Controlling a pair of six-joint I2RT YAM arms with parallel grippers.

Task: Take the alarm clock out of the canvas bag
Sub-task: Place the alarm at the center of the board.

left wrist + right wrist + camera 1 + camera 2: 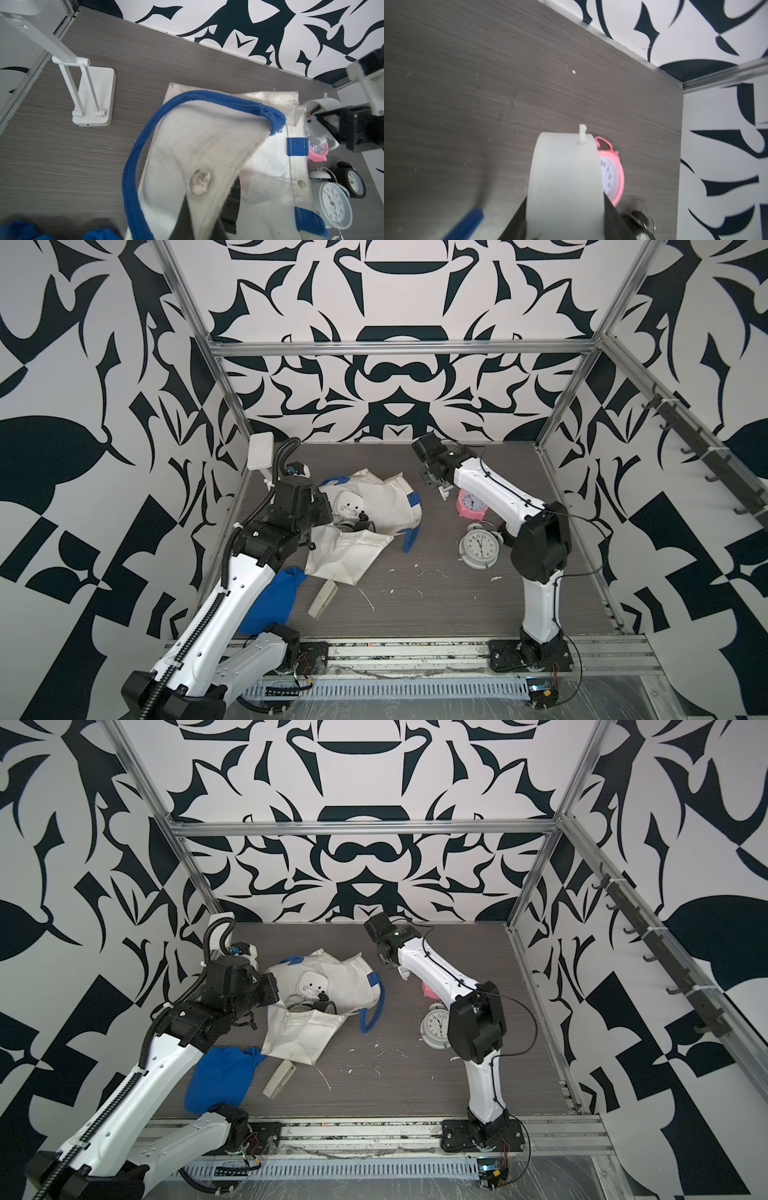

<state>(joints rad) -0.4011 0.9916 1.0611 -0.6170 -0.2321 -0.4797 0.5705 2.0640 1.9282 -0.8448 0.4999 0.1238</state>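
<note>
Holding a white alarm clock (564, 180) well clear of the canvas bag (376, 499), my right gripper (437, 485) is clamped on its smooth, round plastic body, just left of the pink clock (471, 506), toward the far right of the table (415, 605). I judge the extraction done, and only setting the clock down is left. The left gripper (204, 224) is pinched together on the bag's rim, propping up limp off-white weave with a dull metal snap (200, 180) and a fuzzy blue strap (133, 166). Dark and white shapes sit in the bag's mouth, but I cannot tell what they are.
</note>
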